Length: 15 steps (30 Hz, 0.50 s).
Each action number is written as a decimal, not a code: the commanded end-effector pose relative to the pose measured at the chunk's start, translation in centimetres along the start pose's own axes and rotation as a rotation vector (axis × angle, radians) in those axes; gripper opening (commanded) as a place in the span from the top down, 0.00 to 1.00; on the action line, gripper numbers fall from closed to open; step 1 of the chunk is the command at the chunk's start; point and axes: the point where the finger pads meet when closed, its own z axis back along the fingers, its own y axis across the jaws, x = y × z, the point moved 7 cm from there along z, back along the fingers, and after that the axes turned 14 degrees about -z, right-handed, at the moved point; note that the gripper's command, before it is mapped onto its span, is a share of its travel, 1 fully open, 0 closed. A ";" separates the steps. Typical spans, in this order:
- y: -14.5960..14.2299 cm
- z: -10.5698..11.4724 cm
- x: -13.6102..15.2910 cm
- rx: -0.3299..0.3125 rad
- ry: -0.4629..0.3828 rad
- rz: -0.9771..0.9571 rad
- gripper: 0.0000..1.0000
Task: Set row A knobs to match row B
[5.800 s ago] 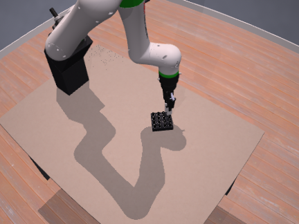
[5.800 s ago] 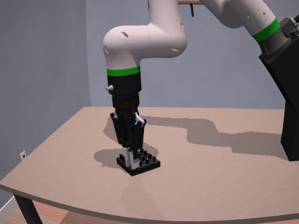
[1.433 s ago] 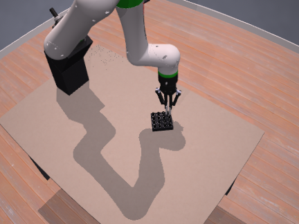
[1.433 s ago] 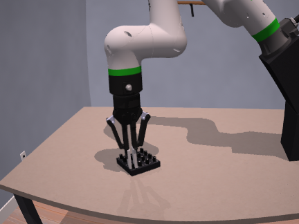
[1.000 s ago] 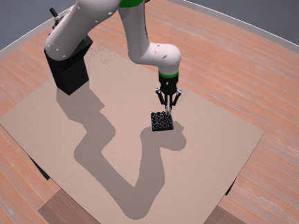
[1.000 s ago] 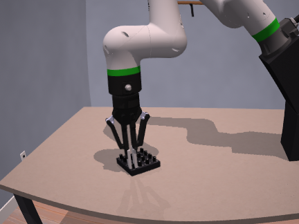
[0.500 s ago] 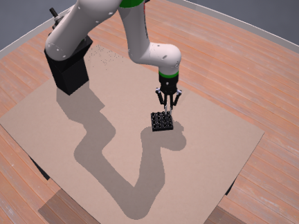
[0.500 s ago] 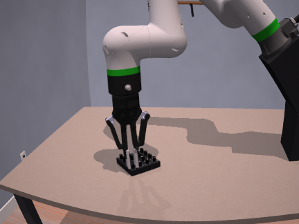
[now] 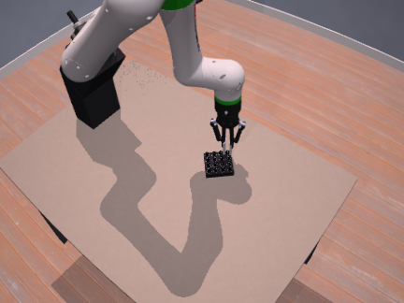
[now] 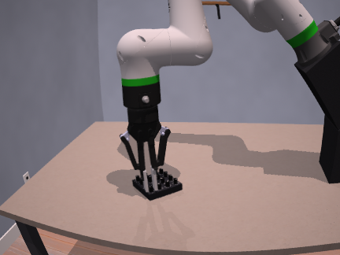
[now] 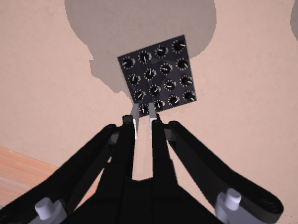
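Pincer (image 11: 142, 113) hangs nose-down at the near edge of the knob box (image 11: 159, 75), fingers spread only narrowly, standing either side of a corner knob (image 11: 144, 108) in the nearest row; whether the pads touch it I can't tell, nothing pinched. Knob box stands on its feet on the tan worktop (image 9: 281, 206) directly under the pincer, its other rows of knobs running away past the fingertips, inside the arm's shadow (image 9: 159, 224).

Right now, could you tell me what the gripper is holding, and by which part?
Nothing is gripped: the gripper has its fingers slightly parted, straddling a corner knob of the knob box.
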 end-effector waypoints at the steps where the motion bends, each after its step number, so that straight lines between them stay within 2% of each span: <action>1: 0.0 0.3 0.0 0.000 0.000 0.000 0.88; 5: 0.0 0.6 0.0 0.000 0.000 0.000 0.88; 15: 0.0 3.3 0.0 0.000 0.000 0.000 0.88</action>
